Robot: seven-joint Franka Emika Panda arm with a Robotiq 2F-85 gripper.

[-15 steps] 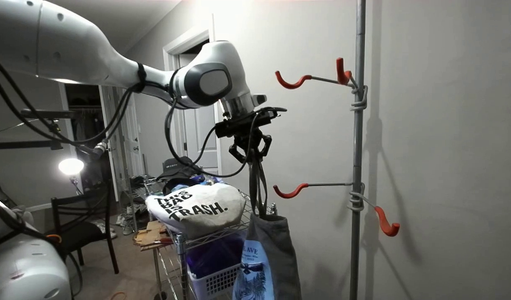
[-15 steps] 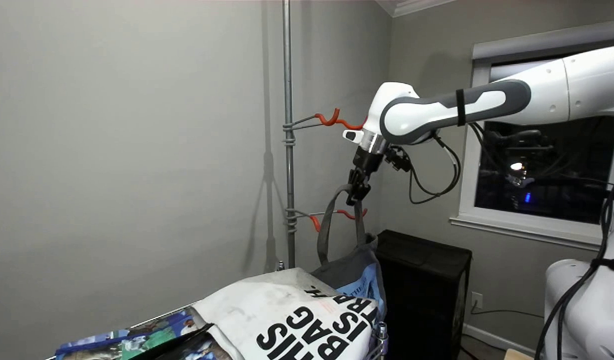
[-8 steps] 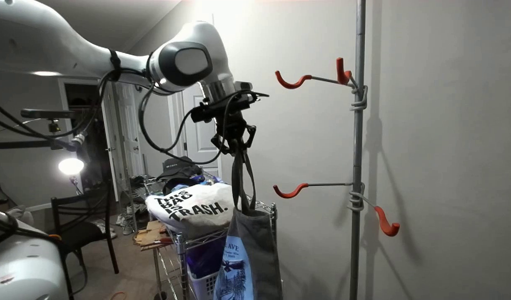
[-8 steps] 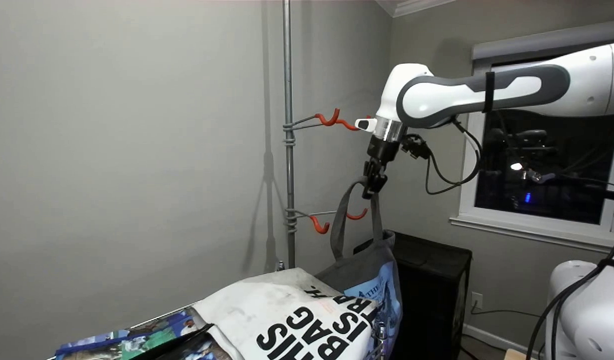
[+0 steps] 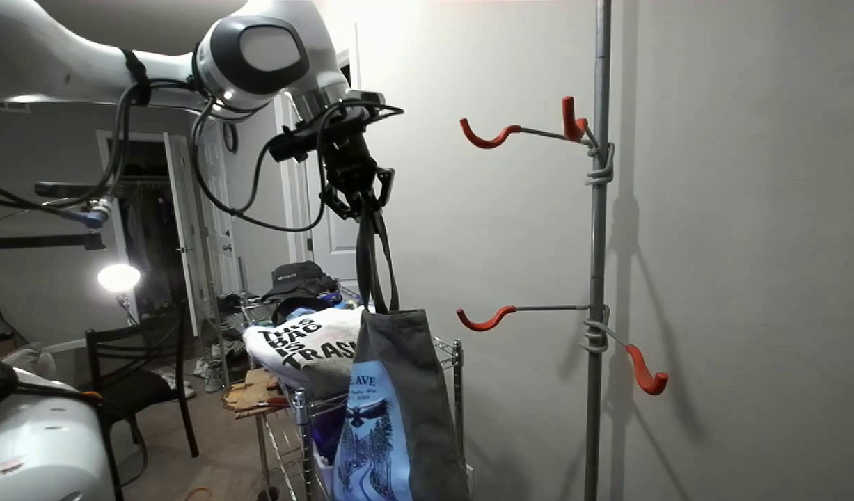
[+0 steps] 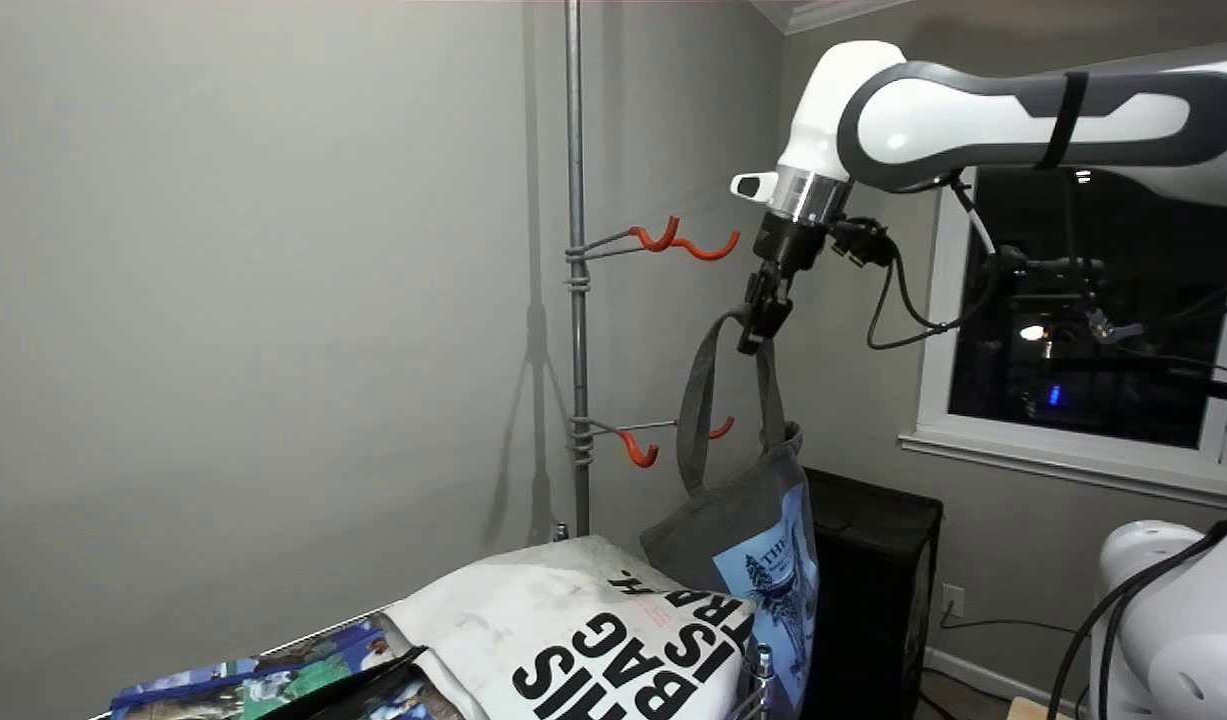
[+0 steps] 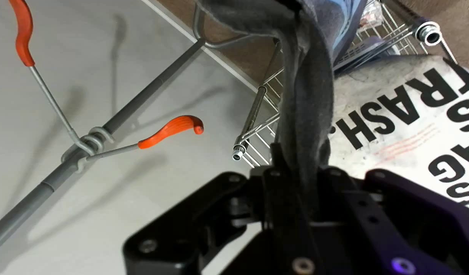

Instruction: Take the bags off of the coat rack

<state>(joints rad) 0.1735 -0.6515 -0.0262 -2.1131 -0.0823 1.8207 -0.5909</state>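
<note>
Across my views I read "THIS BAG IS TRASH." in bold black capitals on the soft white cloth tote bag (image 7: 410,131); its faint red print (image 7: 404,144) is illegible. The soft grey cloth tote bag (image 5: 423,410) bears "AVE" on its light-blue panel (image 5: 372,435), with smaller lines illegible. I cannot read the pale lettering on the black fabric cap (image 5: 298,280).

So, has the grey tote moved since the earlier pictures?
Yes: in both exterior views the grey tote now hangs higher and farther from the coat rack, which stands fixed.
</note>
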